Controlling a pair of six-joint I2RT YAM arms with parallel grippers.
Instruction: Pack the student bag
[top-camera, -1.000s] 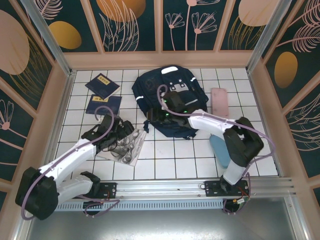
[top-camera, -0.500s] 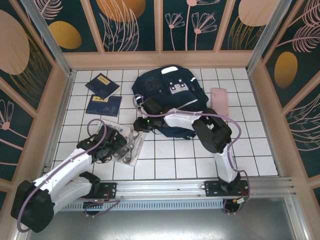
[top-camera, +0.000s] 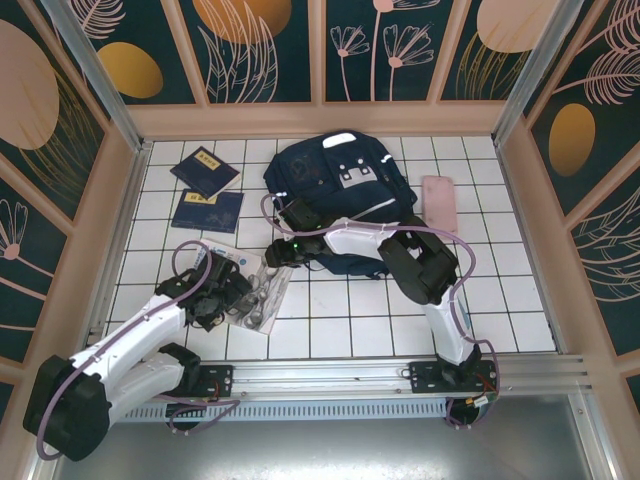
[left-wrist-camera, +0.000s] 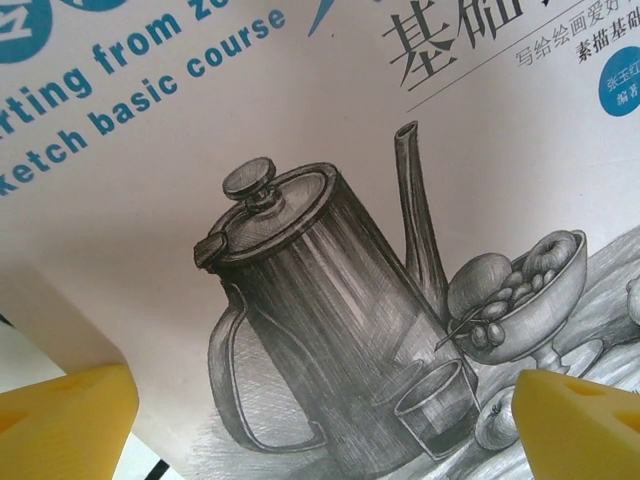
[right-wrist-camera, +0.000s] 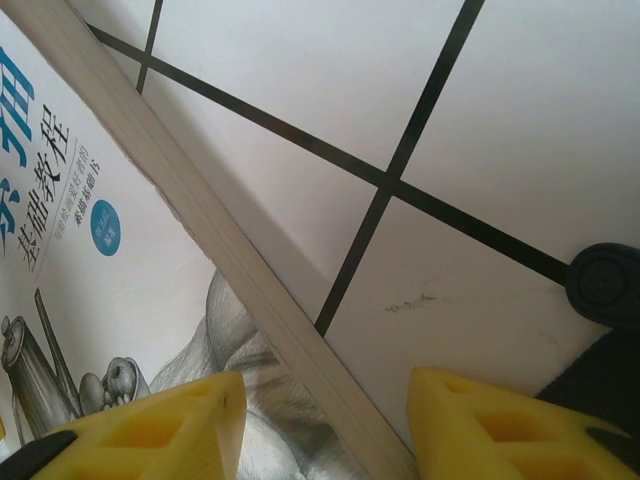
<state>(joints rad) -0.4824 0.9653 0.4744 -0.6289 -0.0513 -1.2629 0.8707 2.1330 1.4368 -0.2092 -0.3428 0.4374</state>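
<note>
The student bag (top-camera: 340, 185), dark navy with white stripes, lies at the back centre of the tiled floor. In front of it to the left lies a white sketch book (top-camera: 255, 290) with a pencil-drawn kettle (left-wrist-camera: 320, 300) on its cover. My left gripper (top-camera: 232, 290) hovers close over that cover, and in the wrist view the left gripper (left-wrist-camera: 320, 430) is wide open with nothing between its yellow fingertips (left-wrist-camera: 65, 420). My right gripper (top-camera: 278, 255) sits low at the book's edge nearest the bag. There the right gripper (right-wrist-camera: 325, 430) is open, straddling the book's page edge (right-wrist-camera: 250, 290) without touching it.
Two navy booklets (top-camera: 205, 170) (top-camera: 208, 210) lie at the back left. A pink case (top-camera: 440, 203) lies right of the bag. Dark fabric (right-wrist-camera: 600, 390) and a black round fitting (right-wrist-camera: 605, 280) show close beside my right fingers. Panel walls (top-camera: 130, 200) close in the floor.
My right arm swung left from over the bag down to the sketch book's edge, then settled there. My left gripper slid slightly toward the near left over the book.
</note>
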